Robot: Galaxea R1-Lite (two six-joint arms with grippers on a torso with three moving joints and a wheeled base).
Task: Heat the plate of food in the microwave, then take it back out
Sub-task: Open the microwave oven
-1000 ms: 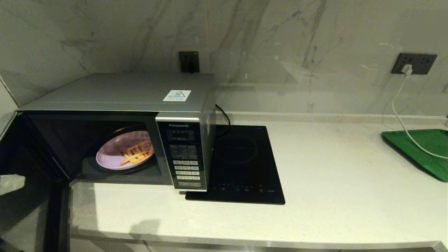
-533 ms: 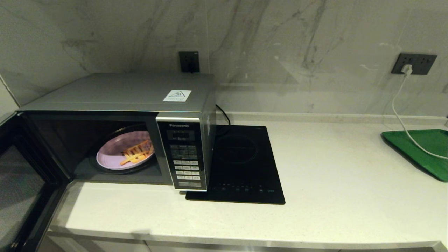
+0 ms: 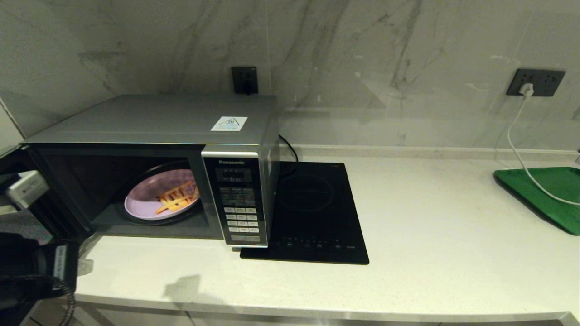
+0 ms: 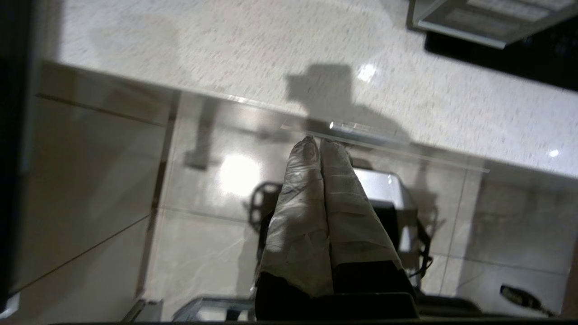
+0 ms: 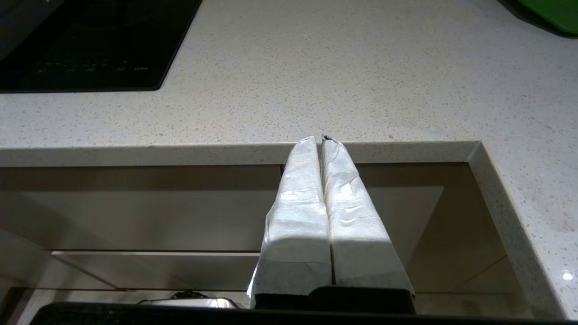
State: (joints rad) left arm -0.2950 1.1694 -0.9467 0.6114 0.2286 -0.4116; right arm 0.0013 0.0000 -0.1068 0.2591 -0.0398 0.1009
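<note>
The silver-grey microwave (image 3: 181,122) stands at the left of the counter, its door (image 3: 20,188) swung wide open at the far left edge. Inside, on the turntable, sits the lilac plate of food (image 3: 154,199) with orange-yellow sticks (image 3: 176,199). In the head view only my left arm's black wrist (image 3: 31,271) shows, low at the left, in front of the counter and the door. My left gripper (image 4: 316,141) is shut and empty, its tips by the counter's front edge. My right gripper (image 5: 318,139) is shut and empty, just below the counter's front edge, off the head view.
A flat black induction hob (image 3: 312,213) lies right beside the microwave. A green tray (image 3: 548,194) sits at the far right with a white cable (image 3: 521,149) running over it from a wall socket. Glossy cabinet fronts (image 4: 90,180) lie below the counter.
The microwave door has swung further open to the left, now partly hidden behind my left arm. My left arm's wrist has come into sight at the lower left. The plate has not moved.
</note>
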